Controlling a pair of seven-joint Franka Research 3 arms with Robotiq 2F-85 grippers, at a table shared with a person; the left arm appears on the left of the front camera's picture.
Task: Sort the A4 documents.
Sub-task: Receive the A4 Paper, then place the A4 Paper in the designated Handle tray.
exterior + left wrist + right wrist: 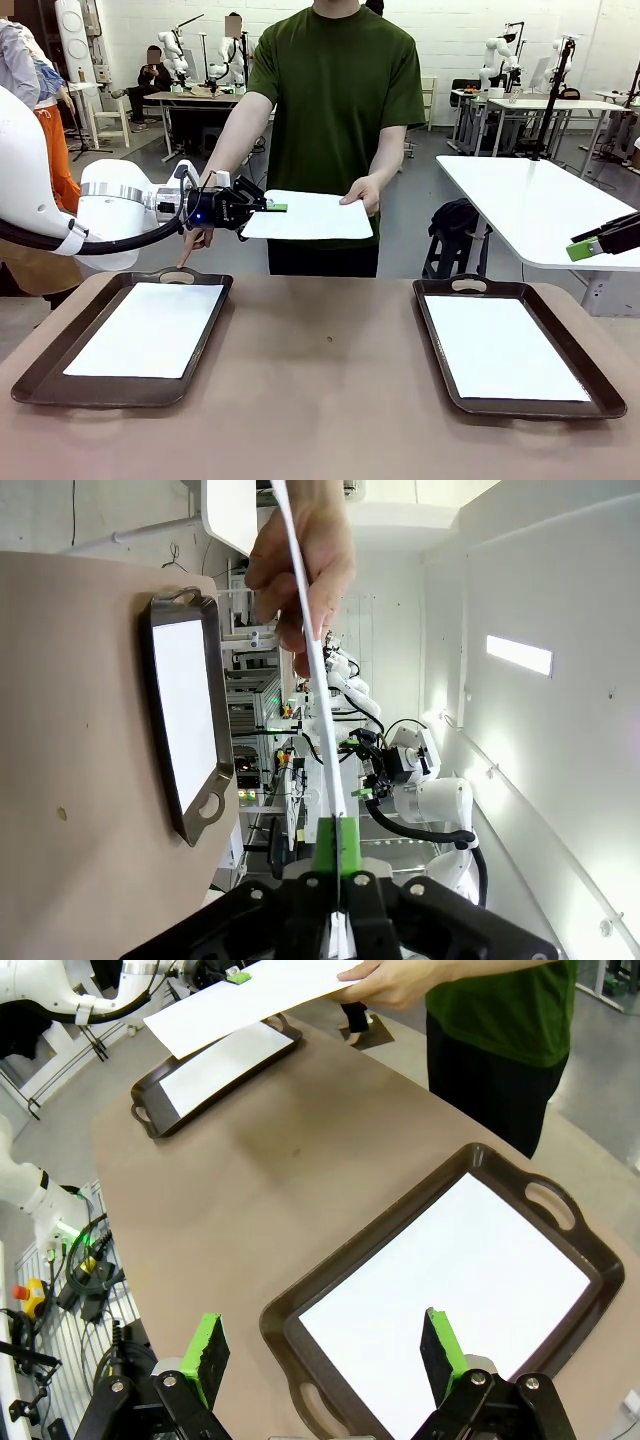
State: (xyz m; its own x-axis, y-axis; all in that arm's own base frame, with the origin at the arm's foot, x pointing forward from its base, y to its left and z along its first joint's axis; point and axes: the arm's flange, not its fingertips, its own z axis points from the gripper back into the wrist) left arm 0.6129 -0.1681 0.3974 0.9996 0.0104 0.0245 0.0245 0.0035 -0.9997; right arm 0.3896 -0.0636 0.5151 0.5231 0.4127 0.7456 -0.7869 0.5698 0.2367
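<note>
White, thin and flat, an A4 sheet (310,215) is hanging in the air over the far edge of the table (320,400), held level between two parties. The left hand (272,208) of the robot is pinching the sheet's left edge, its green pads (335,845) pressing flat against both faces of the paper, which in the left wrist view is showing as a narrow white line running edge-on. The person's hand (365,192) is gripping the sheet's right edge, thumb on top. The person's other hand (195,240) is pointing a finger down at the far handle of the left tray (45,375).

Two dark brown trays are lying on the matte brown table, each rectangular with rounded corners, a raised rim and oval cut-out handles. The left tray is carrying a white sheet (150,328) lying flat inside it. The right tray (440,350) is likewise carrying a flat white sheet (505,347), smaller than the tray's floor.

The right hand (325,1345) is hovering above the right tray, jaws standing wide apart and holding nothing, with the green pads (208,1345) facing each other.
</note>
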